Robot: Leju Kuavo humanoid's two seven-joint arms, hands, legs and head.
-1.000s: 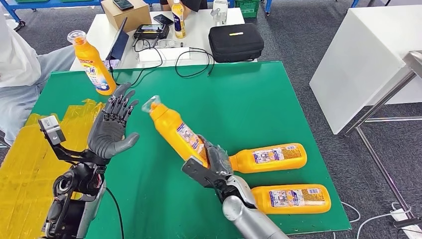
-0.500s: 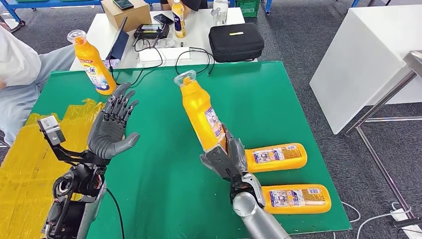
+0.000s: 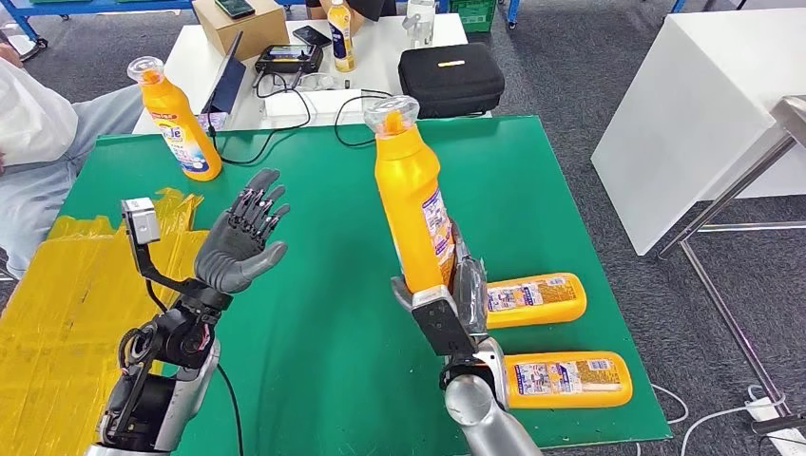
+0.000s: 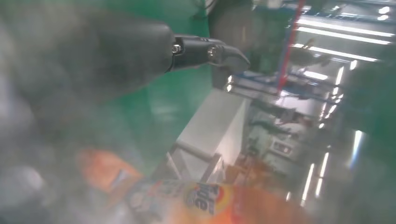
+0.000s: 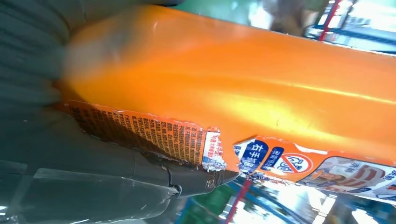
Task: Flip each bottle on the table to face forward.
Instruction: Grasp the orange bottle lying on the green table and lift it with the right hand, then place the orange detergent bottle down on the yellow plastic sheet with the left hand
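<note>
Bottles [image 3: 535,299] lying beside right hand [image 3: 454,302]

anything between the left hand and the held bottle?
Nothing. In the head view only bare green mat separates the open left hand from the bottle that the right hand holds upright.

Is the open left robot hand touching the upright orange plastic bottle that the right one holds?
Apart. Head view shows green table between the left robot hand and the orange bottle.
</note>
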